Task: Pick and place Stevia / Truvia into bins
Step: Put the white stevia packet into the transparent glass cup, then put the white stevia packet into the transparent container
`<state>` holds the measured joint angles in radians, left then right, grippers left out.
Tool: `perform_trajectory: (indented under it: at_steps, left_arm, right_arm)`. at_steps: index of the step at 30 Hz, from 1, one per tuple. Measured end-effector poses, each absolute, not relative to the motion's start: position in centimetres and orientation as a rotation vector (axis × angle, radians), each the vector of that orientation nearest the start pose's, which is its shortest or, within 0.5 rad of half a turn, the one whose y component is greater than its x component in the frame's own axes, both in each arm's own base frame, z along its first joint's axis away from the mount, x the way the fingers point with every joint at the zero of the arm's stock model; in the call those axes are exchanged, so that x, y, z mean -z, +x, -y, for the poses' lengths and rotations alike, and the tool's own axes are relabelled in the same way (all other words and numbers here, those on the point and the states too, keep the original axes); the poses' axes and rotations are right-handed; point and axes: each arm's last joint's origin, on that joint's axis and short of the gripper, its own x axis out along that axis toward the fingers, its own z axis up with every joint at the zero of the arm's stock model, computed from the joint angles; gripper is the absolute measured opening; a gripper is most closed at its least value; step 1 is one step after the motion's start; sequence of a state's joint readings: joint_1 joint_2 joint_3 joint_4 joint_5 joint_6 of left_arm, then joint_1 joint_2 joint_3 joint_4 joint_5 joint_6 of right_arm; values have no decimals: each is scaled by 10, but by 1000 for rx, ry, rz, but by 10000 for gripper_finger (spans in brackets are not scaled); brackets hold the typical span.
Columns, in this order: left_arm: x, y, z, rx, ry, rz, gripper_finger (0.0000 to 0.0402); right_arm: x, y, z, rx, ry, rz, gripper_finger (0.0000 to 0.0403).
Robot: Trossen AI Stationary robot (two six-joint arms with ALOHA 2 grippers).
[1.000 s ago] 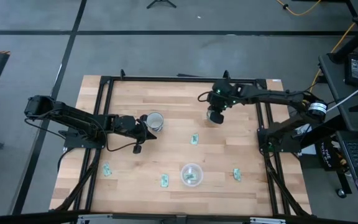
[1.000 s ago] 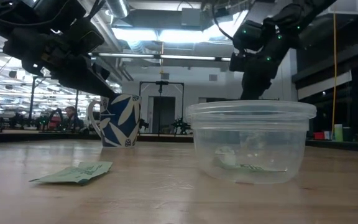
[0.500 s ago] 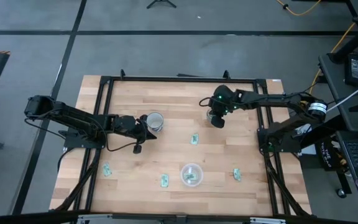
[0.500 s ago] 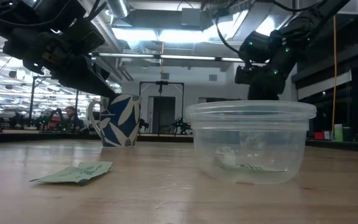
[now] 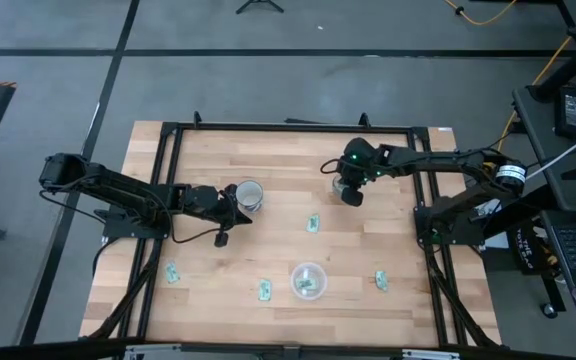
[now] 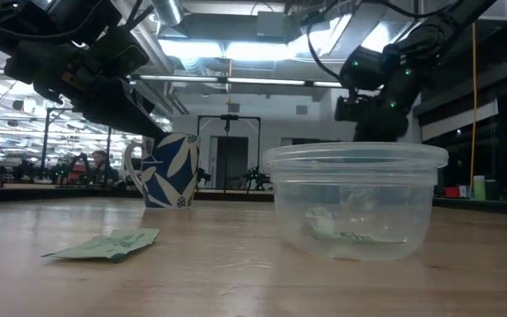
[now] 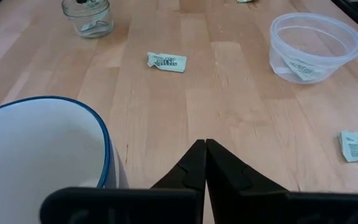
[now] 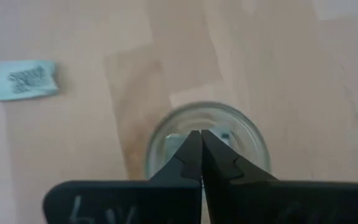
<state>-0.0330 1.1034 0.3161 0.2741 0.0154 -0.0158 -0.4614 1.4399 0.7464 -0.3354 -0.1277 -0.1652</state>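
Observation:
Green-and-white sachets lie flat on the wooden table [image 5: 313, 222], [image 5: 173, 272], [image 5: 265, 290], [image 5: 380, 281]. Another sachet [image 8: 27, 79] lies beside the small glass cup [image 8: 207, 146], which has a sachet in it. The round clear container [image 5: 308, 281] stands near the table's near edge with sachets inside. My right gripper [image 8: 201, 134] is shut and hangs straight above the glass cup's mouth, with nothing visible between its fingers. My left gripper [image 7: 205, 144] is shut and waits next to a white mug with a blue rim [image 7: 42, 149].
The blue-patterned mug [image 5: 249, 193] stands left of the table's middle, close to my left gripper. A black frame [image 5: 168, 135] runs around the table's edges. A sachet lies between the mug, the glass cup and the round container [image 6: 355, 202]. One sachet [image 6: 104, 244] lies near the low camera.
My right gripper has shifted slightly toward the table's near edge while staying over the glass cup, and its wrist has tipped from its earlier upright stance. It has stayed shut. The sachets and both containers lie where they were.

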Motion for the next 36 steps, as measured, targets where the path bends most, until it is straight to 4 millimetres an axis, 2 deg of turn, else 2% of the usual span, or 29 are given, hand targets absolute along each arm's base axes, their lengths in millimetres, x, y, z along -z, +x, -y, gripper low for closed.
perform_trajectory:
  at_steps: [14, 21, 27, 31, 36]
  left_arm:
    - [-160, 201, 7, 44, -9, -514, 4]
    - [-160, 201, 7, 44, -9, -514, 4]
    - [-160, 201, 7, 44, -9, -514, 4]
    - [-160, 201, 7, 44, -9, -514, 4]
    - [-160, 201, 7, 44, -9, -514, 4]
  right_arm:
    - [-172, 235, 114, 241, 146, -1021, 6]
    - [-172, 236, 114, 265, 186, -1014, 32]
    - [-173, 236, 114, 261, 177, -1011, 72]
    - [-180, 241, 116, 263, 167, -987, 94]
    - [-195, 246, 119, 260, 167, -989, 103]
